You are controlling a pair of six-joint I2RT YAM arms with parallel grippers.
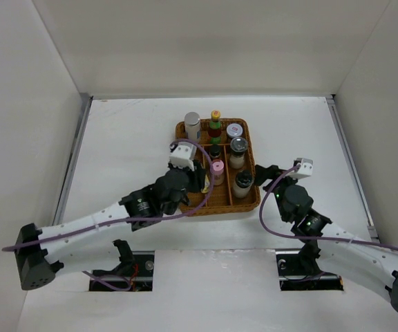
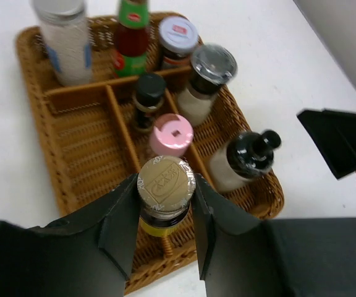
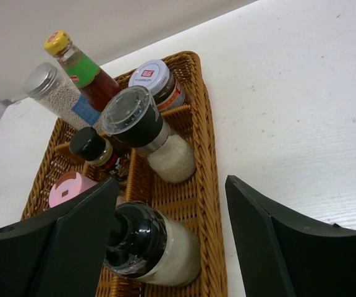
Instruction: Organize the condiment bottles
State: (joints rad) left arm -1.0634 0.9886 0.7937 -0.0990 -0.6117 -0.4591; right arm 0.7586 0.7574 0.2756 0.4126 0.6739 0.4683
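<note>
Bench [image 1: 130, 138]: white, carries basket [image 2: 85, 148].
Left pincer [image 2: 164, 213]: clamps yellow bottle [image 2: 165, 185]; lower straight, clear of pink cap [image 2: 172, 135] beyond.
Right pincer [image 3: 170, 185]: wide, empty.

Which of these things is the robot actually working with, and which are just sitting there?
Part of the job: gold-lidded jar (between the left jaws).
Just there: pink-capped bottle, black-capped bottle, black-topped grinder, clear-topped grinder, white-lidded jar, green-red sauce bottle, silver-lidded shaker, woven basket, white table.
</note>
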